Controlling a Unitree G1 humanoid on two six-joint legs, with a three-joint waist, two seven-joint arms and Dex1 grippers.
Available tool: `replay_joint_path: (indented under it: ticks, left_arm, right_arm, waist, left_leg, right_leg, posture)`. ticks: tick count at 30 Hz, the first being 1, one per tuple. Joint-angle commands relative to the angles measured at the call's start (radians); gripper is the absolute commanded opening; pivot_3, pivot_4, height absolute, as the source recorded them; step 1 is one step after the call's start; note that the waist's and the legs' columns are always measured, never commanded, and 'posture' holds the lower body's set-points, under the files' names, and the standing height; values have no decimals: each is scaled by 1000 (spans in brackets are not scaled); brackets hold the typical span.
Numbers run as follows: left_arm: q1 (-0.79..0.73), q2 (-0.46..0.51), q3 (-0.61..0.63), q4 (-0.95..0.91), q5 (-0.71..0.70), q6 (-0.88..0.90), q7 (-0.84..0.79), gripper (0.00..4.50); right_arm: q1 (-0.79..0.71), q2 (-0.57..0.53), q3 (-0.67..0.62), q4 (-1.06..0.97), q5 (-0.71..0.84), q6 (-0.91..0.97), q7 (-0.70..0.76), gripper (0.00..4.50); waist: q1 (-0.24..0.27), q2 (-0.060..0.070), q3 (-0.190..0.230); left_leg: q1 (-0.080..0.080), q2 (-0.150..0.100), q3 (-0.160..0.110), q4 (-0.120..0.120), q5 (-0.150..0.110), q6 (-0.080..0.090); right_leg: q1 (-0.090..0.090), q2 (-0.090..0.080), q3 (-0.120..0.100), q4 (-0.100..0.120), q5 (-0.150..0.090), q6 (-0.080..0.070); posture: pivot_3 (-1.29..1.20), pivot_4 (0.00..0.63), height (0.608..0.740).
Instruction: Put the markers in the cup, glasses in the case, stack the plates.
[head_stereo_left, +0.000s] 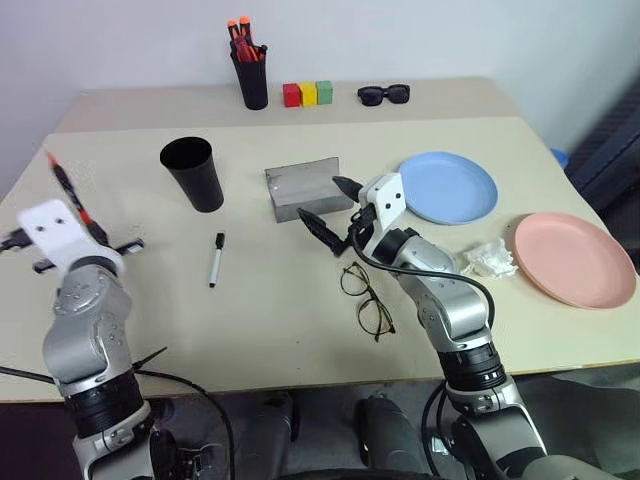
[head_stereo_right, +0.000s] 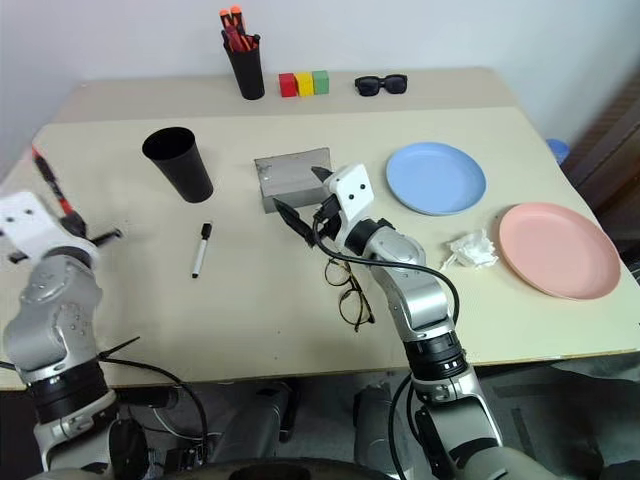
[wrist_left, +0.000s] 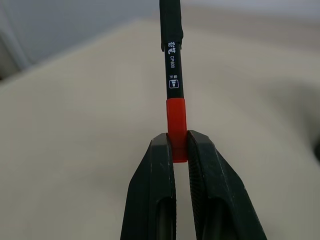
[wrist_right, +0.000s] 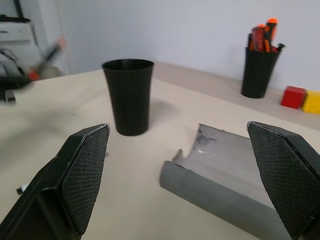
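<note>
My left gripper (wrist_left: 177, 150) is shut on the red marker (wrist_left: 172, 75), which has a black section, and holds it up over the table's left edge (head_stereo_left: 68, 190). The white marker (head_stereo_left: 215, 258) with a black cap lies flat on the table in front of the black cup (head_stereo_left: 193, 172). My right gripper (head_stereo_left: 335, 207) hovers open with nothing between its fingers, just in front of the open grey case (head_stereo_left: 303, 187). The wire-framed glasses (head_stereo_left: 366, 300) lie on the table below that arm. The light blue plate (head_stereo_left: 448, 187) and the pink plate (head_stereo_left: 573, 258) sit apart on the right.
A crumpled white wad (head_stereo_left: 488, 258) lies between the two plates. Along the back stand a black pen holder (head_stereo_left: 250, 75) with orange-capped pens, three coloured blocks (head_stereo_left: 307, 94) and black sunglasses (head_stereo_left: 384, 94).
</note>
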Motion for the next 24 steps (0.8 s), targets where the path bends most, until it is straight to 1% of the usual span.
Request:
replay_joint_path:
  ticks: [1, 4, 5, 6, 9, 15, 19, 24]
  left_arm:
    - [-5, -5, -13, -58, -15, 140, 5, 31]
    - [-18, -26, -10, -71, -20, 242, 14, 31]
    - [-24, -37, -5, -74, -20, 276, 21, 853]
    - [-30, -45, -2, -77, -14, 298, 27, 1245]
    - [-71, -61, 15, -71, -5, 321, 38, 2695]
    - [-198, -5, 23, 28, 6, 319, 13, 2695]
    - [-282, 98, -43, 187, 17, 312, -67, 2695]
    - [-342, 110, -60, 289, 5, 326, -108, 2695]
  right_arm:
    - [-22, 2, -7, -14, 17, -22, 12, 4500]
    - [-22, 0, -11, -11, 16, -22, 18, 4500]
    - [-22, -1, -12, -11, 16, -22, 19, 4500]
    - [-22, -1, -13, -10, 16, -22, 20, 4500]
    - [-22, -1, -13, -10, 15, -21, 22, 4500]
    - [-19, 7, -5, -13, 11, -19, 19, 4500]
    - [-17, 17, 2, -14, 9, -21, 14, 4500]
    - [-12, 21, 3, -19, 7, -22, 4, 4500]
  waist:
    - [-1, 0, 0]
    - [-2, 0, 0]
    - [-2, 0, 0]
    - [-2, 0, 0]
    - [-1, 0, 0]
    - [0, 0, 0]
    - [-2, 0, 0]
    - [-2, 0, 0]
  left_leg:
    - [0, 0, 0, 0, 0, 0]
    - [0, 0, 0, 0, 0, 0]
    - [0, 0, 0, 0, 0, 0]
    - [0, 0, 0, 0, 0, 0]
    - [0, 0, 0, 0, 0, 0]
    - [0, 0, 0, 0, 0, -1]
    - [0, 0, 1, -1, 0, -1]
    - [0, 0, 0, -2, 0, -1]
  right_leg:
    - [0, 0, 0, 0, 0, 0]
    - [0, 0, 0, 0, 0, 0]
    - [-1, 0, 0, 0, 0, 0]
    - [-1, 0, 0, 0, 0, 0]
    - [-1, 0, 0, 0, 0, 0]
    - [0, 0, 0, -1, 0, 0]
    - [-1, 1, 0, 0, 0, 0]
    - [-1, 1, 0, -1, 0, 0]
  posture:
    - [0, 150, 740]
    - [0, 150, 740]
    - [0, 150, 740]
    - [0, 150, 740]
    - [0, 150, 740]
    - [0, 150, 740]
    - [0, 150, 740]
    - [0, 150, 740]
